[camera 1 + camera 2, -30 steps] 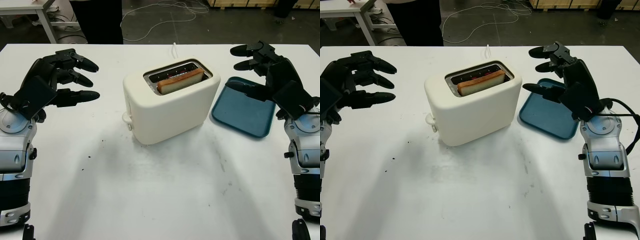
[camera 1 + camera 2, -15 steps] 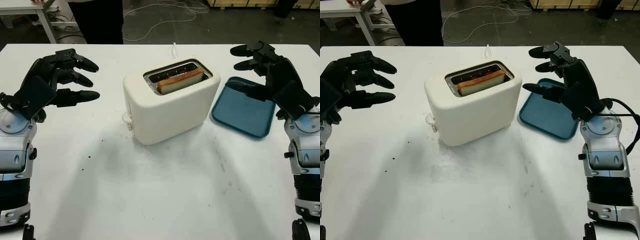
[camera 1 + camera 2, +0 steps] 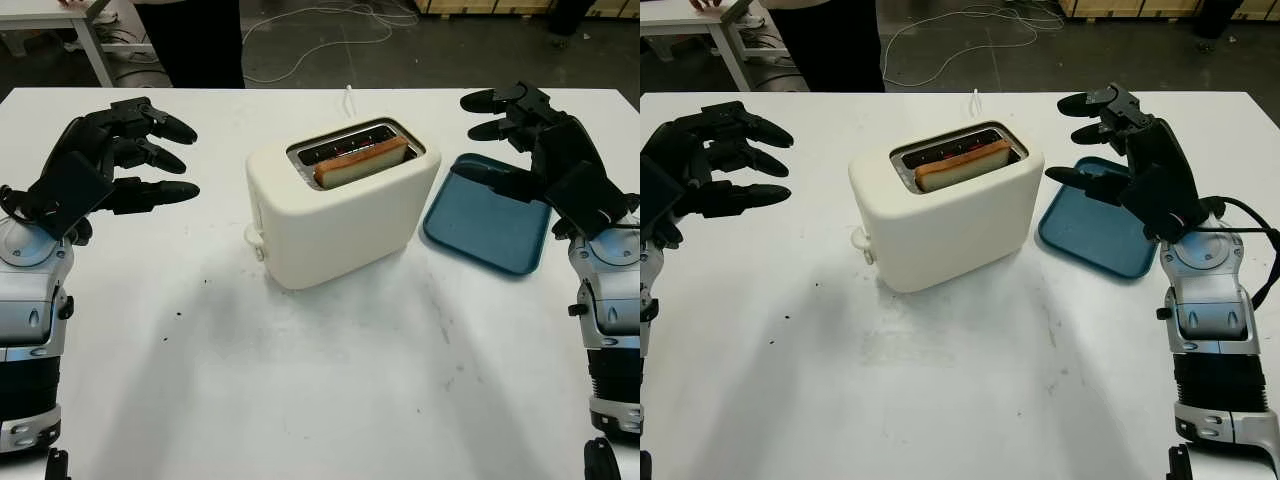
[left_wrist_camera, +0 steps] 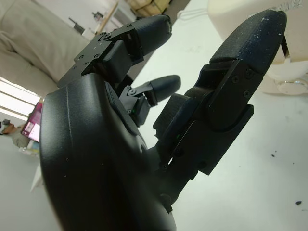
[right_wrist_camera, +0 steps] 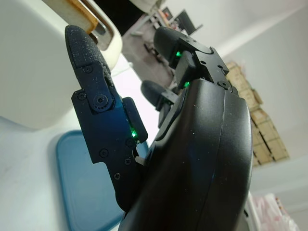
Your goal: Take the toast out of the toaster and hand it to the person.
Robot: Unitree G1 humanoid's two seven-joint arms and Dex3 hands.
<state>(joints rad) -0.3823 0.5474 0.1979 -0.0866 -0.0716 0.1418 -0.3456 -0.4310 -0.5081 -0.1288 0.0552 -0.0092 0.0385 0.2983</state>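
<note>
A cream toaster (image 3: 340, 215) stands mid-table with a slice of toast (image 3: 360, 163) sticking up out of its near slot. My left hand (image 3: 140, 150) is open in the air to the left of the toaster, well apart from it. My right hand (image 3: 500, 125) is open to the right of the toaster, above the blue tray's far edge. A person in dark clothes (image 3: 200, 40) stands beyond the table's far edge at the left. In the right wrist view the toaster (image 5: 43, 67) lies just past the fingers.
A blue tray (image 3: 490, 225) lies flat to the right of the toaster, under my right hand. A white cord (image 3: 350, 100) runs from behind the toaster to the far table edge. A white table leg (image 3: 95, 45) stands on the floor beyond.
</note>
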